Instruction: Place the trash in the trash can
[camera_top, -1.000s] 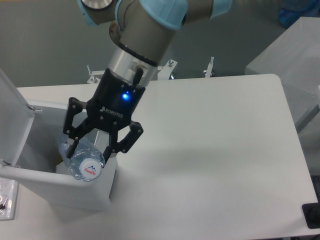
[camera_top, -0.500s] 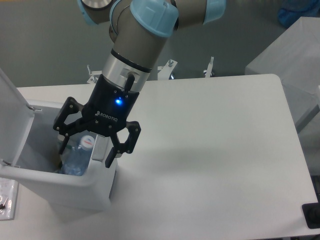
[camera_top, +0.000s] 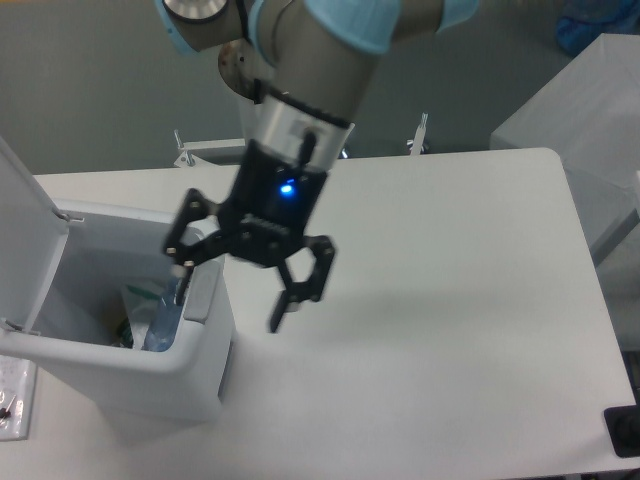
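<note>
The pincer (camera_top: 232, 293) stood with its jaws spread wide apart and held nothing; one finger hung over the right-hand rim of the trash can (camera_top: 120, 372), the other over bare table (camera_top: 440, 300) at about 3 o'clock from the rim. The trash can occupied the 8 o'clock part of the view, its flip lid (camera_top: 22, 235) raised upright on the left side and its mouth open. Inside it, against the right wall, lay the clear bottle (camera_top: 162, 318), tilted; beside that, toward 9 o'clock, a crumpled wrapper (camera_top: 135, 303) with some dark or green print was partly visible, though the detail was too small to read. Both items of trash therefore appeared to be in the can, and no further trash showed on the table. The step in hand was judged to be the retreat from the bin. To perform it well, the arm (camera_top: 310, 70) could travel sideways without rising first, because the fingers sat well above the rim and a lateral move at that height would clear the wall of the light plastic can. The jaws should remain spread until clear of the opening, so that the bottle could not be nipped. The lid should be left untouched on the 9 o'clock side. Whether the bottle rested fully below the rim could not be told from this view.
</note>
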